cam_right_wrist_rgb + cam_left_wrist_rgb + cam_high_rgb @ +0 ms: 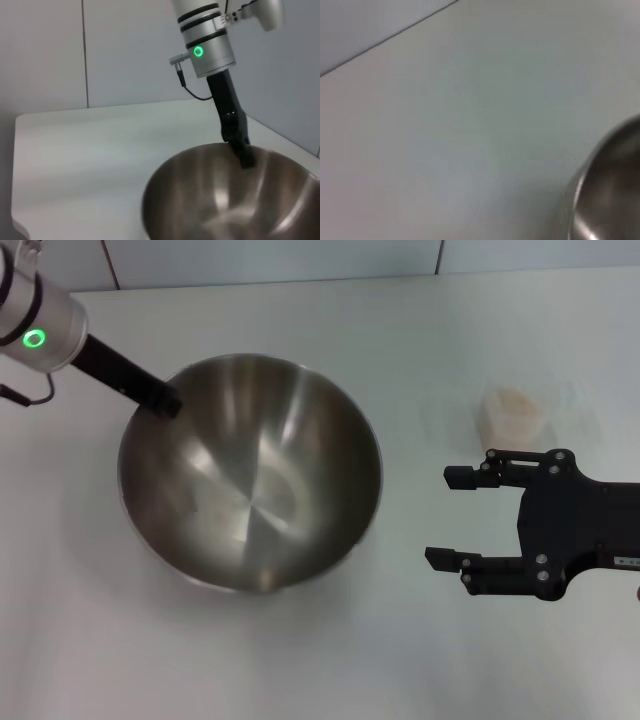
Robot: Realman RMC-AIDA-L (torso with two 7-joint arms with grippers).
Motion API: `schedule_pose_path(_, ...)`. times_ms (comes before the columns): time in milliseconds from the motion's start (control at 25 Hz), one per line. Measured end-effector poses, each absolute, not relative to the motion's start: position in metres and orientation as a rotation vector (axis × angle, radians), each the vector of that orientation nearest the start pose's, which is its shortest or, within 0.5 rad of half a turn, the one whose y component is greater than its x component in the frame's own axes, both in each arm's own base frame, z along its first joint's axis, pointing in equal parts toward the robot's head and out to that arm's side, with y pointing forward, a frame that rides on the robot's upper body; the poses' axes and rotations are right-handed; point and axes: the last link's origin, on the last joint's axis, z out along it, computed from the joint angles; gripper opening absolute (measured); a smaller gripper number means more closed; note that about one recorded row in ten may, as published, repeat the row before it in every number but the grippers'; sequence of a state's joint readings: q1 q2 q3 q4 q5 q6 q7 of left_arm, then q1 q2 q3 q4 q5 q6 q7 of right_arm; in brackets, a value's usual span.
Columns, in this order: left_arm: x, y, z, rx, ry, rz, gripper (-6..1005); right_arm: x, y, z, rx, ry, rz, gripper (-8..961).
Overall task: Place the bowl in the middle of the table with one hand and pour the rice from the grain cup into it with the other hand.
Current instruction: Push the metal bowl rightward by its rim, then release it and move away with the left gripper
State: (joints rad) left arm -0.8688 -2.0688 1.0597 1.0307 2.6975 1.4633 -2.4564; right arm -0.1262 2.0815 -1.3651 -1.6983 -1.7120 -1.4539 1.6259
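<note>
The big steel bowl (250, 475) stands on the white table (400, 330), a little left of the middle. My left gripper (162, 400) reaches down from the far left and is shut on the bowl's far-left rim. The right wrist view shows it (241, 147) at the rim of the bowl (225, 200). The bowl's edge shows in the left wrist view (607, 185). The clear grain cup (512, 416) with pale rice (512, 405) stands upright at the right. My right gripper (449, 518) is open and empty, hovering just nearer than the cup, fingers pointing toward the bowl.
The table's back edge meets a grey wall (300, 260). Bare tabletop (420, 660) lies in front of the bowl and between bowl and cup. The table's left corner shows in the right wrist view (20, 220).
</note>
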Motion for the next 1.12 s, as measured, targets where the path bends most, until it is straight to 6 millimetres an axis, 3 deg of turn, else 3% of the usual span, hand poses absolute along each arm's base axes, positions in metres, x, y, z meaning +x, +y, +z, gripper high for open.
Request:
schedule_pose_path(800, -0.132, 0.423, -0.002, -2.629, -0.836, 0.283, 33, 0.199, 0.234, 0.041, -2.733, 0.17, 0.489, 744)
schedule_pose_path(1120, -0.132, 0.425, -0.016, -2.637, -0.806, 0.285, 33, 0.2, 0.235, 0.042, -2.729, 0.173, 0.489, 744)
